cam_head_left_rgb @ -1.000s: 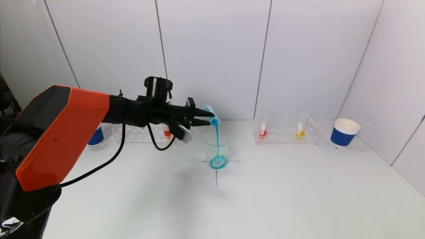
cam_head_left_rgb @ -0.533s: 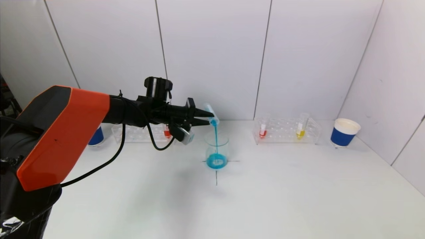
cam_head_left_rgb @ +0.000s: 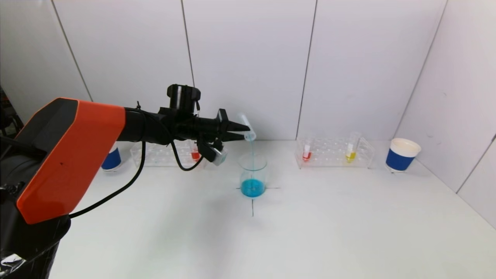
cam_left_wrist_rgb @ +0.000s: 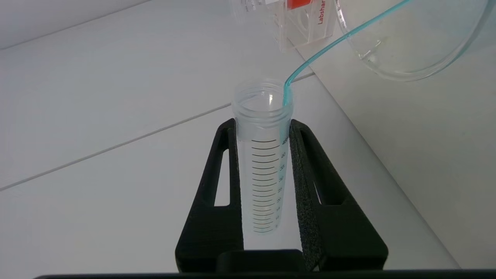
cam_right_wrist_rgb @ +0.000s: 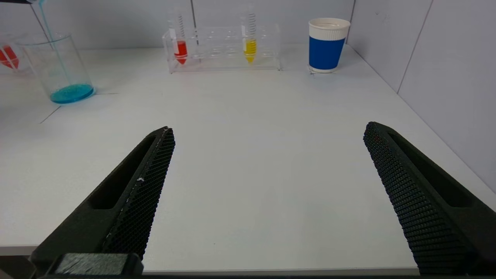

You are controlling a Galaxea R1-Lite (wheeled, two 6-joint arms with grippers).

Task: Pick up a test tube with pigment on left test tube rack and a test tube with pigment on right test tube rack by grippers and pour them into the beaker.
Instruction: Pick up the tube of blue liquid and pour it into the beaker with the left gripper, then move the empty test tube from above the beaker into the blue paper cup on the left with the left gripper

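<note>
I find the left gripper (cam_head_left_rgb: 243, 136) clamped on the tilted test tube (cam_head_left_rgb: 248, 131) above the beaker (cam_head_left_rgb: 253, 176), a thin blue stream falling; I'd hold this tilt steady until dripping stops, right gripper (cam_right_wrist_rgb: 267, 170) spread wide, idle.

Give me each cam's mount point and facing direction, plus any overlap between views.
Head: on the head, looking down at the table; left arm shows, left gripper tipping a test tube over the beaker.
Left wrist: along its fingers clamping the tube.
Right wrist: low over the table, open right gripper facing the right rack.
Shared: beaker, blue stream.
</note>
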